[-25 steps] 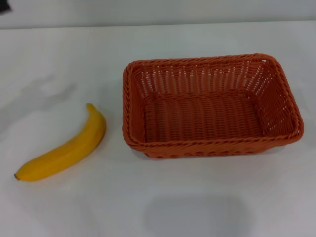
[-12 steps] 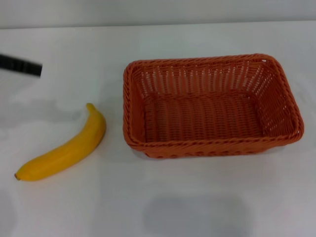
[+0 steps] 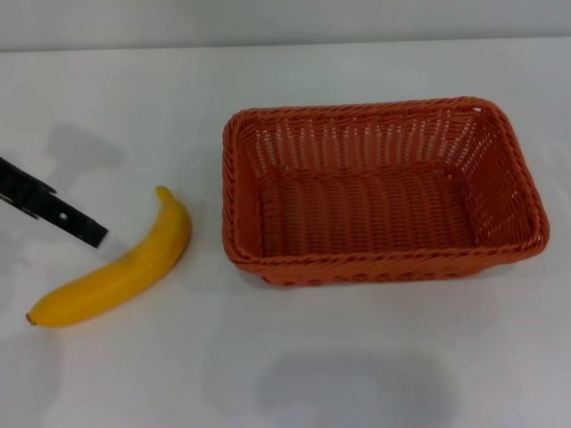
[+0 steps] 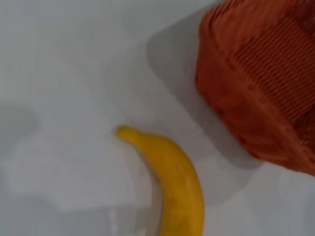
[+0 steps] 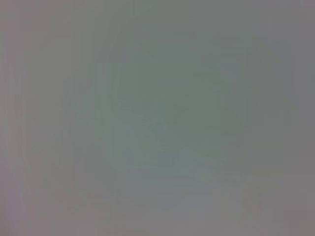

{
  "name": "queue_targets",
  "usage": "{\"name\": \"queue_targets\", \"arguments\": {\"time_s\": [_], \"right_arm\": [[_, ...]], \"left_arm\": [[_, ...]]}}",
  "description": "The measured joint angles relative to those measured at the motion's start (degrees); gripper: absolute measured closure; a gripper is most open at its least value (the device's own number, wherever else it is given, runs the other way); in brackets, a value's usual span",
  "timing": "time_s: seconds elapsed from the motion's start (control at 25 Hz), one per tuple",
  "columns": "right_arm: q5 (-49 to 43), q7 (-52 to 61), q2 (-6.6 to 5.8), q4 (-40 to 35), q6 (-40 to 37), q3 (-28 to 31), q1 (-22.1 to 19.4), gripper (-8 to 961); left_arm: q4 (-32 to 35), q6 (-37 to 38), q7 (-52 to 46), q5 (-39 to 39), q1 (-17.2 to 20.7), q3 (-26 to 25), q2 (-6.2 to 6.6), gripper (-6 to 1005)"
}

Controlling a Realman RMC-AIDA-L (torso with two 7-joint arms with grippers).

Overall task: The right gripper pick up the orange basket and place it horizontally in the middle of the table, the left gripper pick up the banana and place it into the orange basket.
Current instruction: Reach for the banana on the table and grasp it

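The orange basket [image 3: 384,192] stands lengthwise across the middle-right of the white table [image 3: 357,357], with nothing in it. The banana [image 3: 116,267] lies on the table to its left, apart from it. My left gripper [image 3: 96,235] comes in from the left edge as a black bar-like finger with pale dots, its tip just above the banana's middle and slightly to its left. Only one finger shows. The left wrist view looks down on the banana [image 4: 172,184] and a corner of the orange basket [image 4: 261,83]. The right gripper is out of view.
The table's far edge [image 3: 285,45] runs along the back against a grey wall. White tabletop surrounds the banana and the basket on all sides.
The left gripper has come in from the upper left and moved down and right to the banana. Basket and banana have not moved.
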Motion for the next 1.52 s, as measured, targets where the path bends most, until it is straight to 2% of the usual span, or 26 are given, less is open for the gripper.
{"name": "queue_targets", "arguments": {"time_s": [0.12,0.28,0.52,0.68,0.92,1.52], "right_arm": [[0.00,0.07,0.15,0.28,-0.23,0.00,0.07,104],[-0.07,0.07,0.19,1.15,-0.68,-0.22,0.34,103],[-0.30,0.07,0.19,1.80,-1.57,-0.54,0.57,103],[-0.21,0.07,0.19,2.72,-1.80,-0.63,0.56,103],[-0.15,0.11,0.18,2.99,-1.88,-0.49,0.54,104],[-0.15,1.54,0.04,3.78,-3.27,-0.63,0.63,104]], "left_arm": [[3.95,3.01,0.70,2.11,-1.31,0.64,-1.04,119],[6.40,8.21,0.79,4.41,-1.85,2.91,-3.21,119],[13.41,13.24,0.39,6.16,-3.71,7.77,-4.19,119],[15.11,15.22,0.36,9.38,-4.89,8.22,-5.85,119],[14.84,16.28,0.08,11.90,-5.07,8.74,-7.02,119],[15.71,21.24,1.46,12.67,-4.79,8.89,-9.15,155]]}}
